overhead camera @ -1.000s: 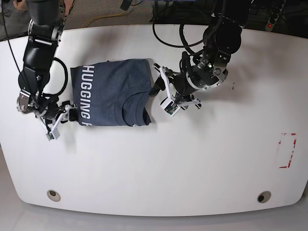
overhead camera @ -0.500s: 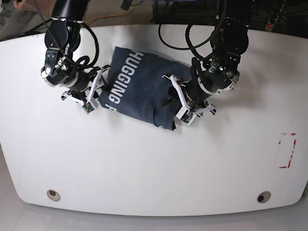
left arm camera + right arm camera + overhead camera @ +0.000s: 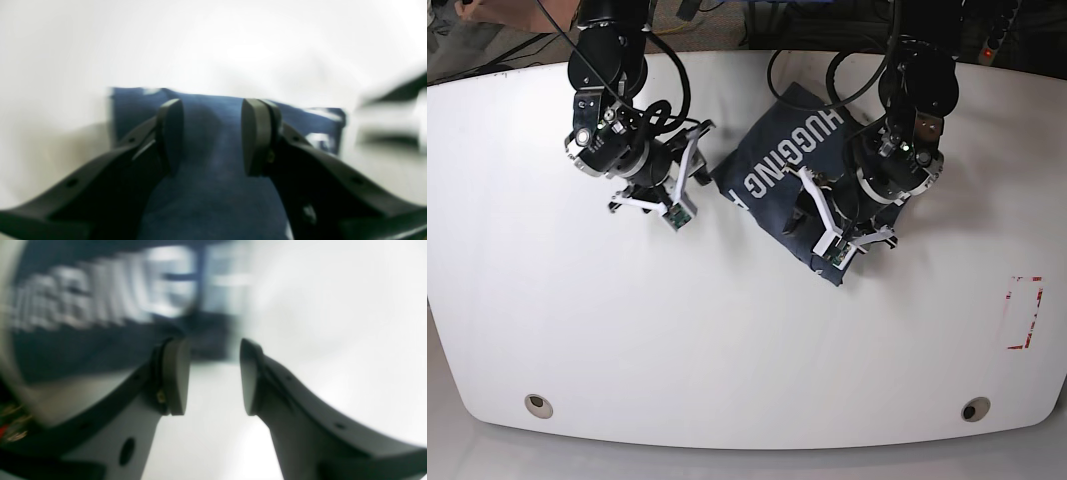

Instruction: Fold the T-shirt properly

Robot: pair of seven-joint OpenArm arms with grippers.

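Garment: folded dark navy-blue heathered T-shirt (image 3: 777, 165) with white block lettering "HUGGING" (image 3: 792, 152), lying skewed on the white table (image 3: 727, 340), far of centre, lettered edge facing left and near.
Garment, left wrist view: blue cloth (image 3: 213, 173) fills the space under and between the black fingers (image 3: 171, 133); its far edge ends against bare white table (image 3: 200, 43).
Garment, right wrist view: blurred lettering (image 3: 83, 303) lies at upper left, beyond the pads (image 3: 175, 376).
Left gripper (image 3: 827, 215): on the right of the base view, over the near right part of the shirt. Jaws parted to a moderate gap, cloth lying in the gap; whether the pads press the cloth, cannot tell.
Right gripper (image 3: 689, 175): on the left of the base view, just beside the shirt's left corner. Jaws parted to a moderate gap, with the shirt's dark corner and white table showing between them.
Table details: two round grey holes (image 3: 539, 405) near the front edge; red-marked rectangle (image 3: 1024, 312) at the right side, well apart from the shirt.
Image quality: both wrist views motion-blurred.
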